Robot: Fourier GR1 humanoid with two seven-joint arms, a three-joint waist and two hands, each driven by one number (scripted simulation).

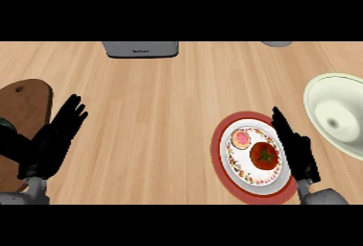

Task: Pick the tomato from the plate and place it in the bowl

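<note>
Black right hand (296, 148) flat, empty, beside tomato (264, 155) | left hand (55, 139) flat, empty

A light wood-grain tabletop (156, 120) is seen from above, planks running top to bottom. A red-rimmed plate (221, 158) is set at lower right. A pale bowl (333, 113) is placed at the right edge, near the plate but apart from it, partly cut off. A dark brown cutting board (28, 103) is laid at the left edge. A grey appliance (139, 49) is cut off at the top edge, and a small grey object (277, 43) is barely seen at upper right.
</note>
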